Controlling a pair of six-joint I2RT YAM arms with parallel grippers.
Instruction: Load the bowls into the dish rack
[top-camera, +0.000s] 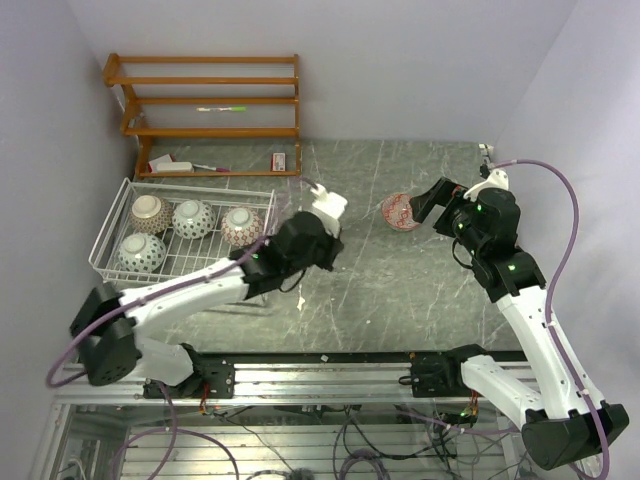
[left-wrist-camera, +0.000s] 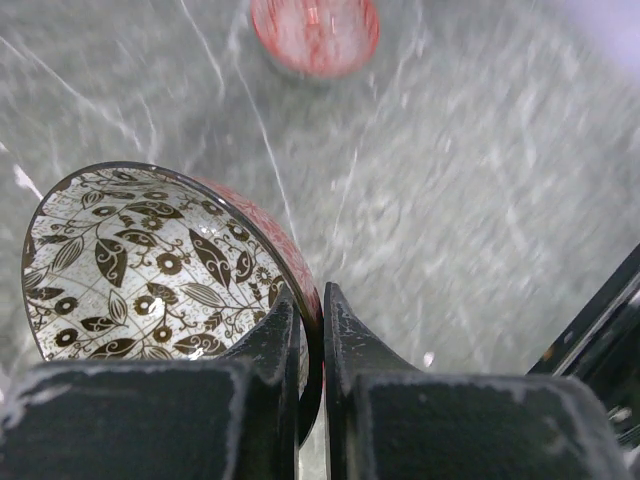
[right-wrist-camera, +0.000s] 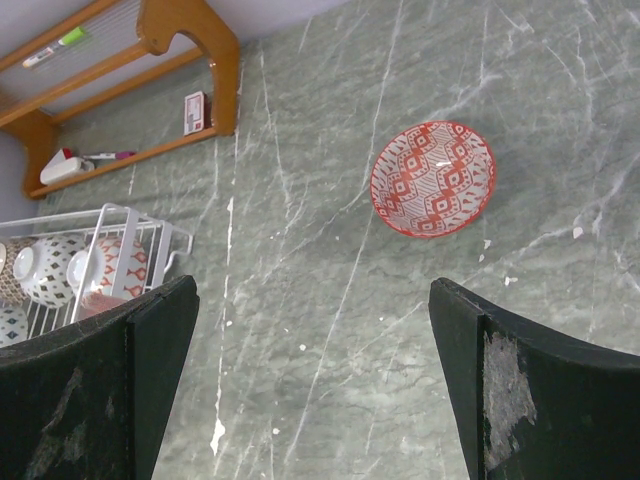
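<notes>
My left gripper (left-wrist-camera: 312, 296) is shut on the rim of a bowl with a black-and-white leaf pattern inside (left-wrist-camera: 150, 265), one finger inside the rim and one outside. In the top view the left gripper (top-camera: 308, 238) sits just right of the dish rack (top-camera: 205, 260), and its wrist hides that bowl. A pink-red patterned bowl (top-camera: 400, 211) (right-wrist-camera: 433, 178) (left-wrist-camera: 315, 35) stands upright on the table. My right gripper (top-camera: 437, 204) (right-wrist-camera: 312, 284) hangs open just right of it, nothing between its fingers. Several bowls (top-camera: 193, 217) lie upside down in the rack.
An orange-brown wooden shelf unit (top-camera: 210, 100) stands against the back wall behind the rack, with small items on its lowest board. The rack's right wall (top-camera: 272, 215) is close to my left wrist. Grey marble table (top-camera: 400, 290) spreads between the arms.
</notes>
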